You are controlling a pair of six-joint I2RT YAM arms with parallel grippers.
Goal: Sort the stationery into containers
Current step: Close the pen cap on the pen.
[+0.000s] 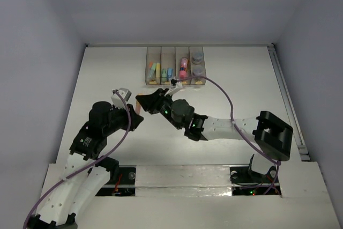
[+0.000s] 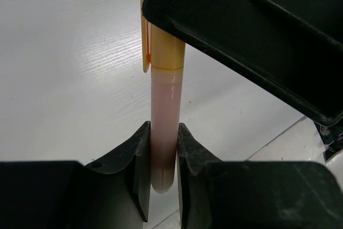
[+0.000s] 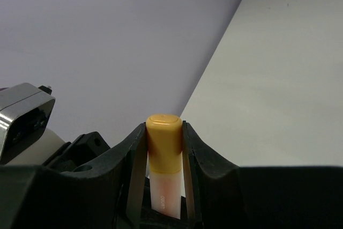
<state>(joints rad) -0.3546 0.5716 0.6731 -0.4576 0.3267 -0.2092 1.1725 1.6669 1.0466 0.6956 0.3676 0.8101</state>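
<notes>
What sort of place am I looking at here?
Probably a robot lab test cell: two arms bolted to a white table, plain walls boxing it in, and bins of markers for a sorting trial.

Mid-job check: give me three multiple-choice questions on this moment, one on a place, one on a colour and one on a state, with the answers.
1. Where is the row of bins?
A. At the far edge of the table, near its middle.
B. At the near left corner.
C. Beside the right arm's base.

2. What colour is the cap between the right fingers?
A. Blue.
B. Yellow-orange.
C. Green.

3. How is the marker held?
A. It lies loose on the table.
B. The left fingers clamp its barrel and the right fingers clamp its cap.
C. Only the left fingers hold it.

Answers:
1 A: the top view shows the bins against the far edge.
2 B: the right wrist view shows a yellow-orange cap.
3 B: each wrist view shows its own fingers closed on one end of the marker.
</notes>
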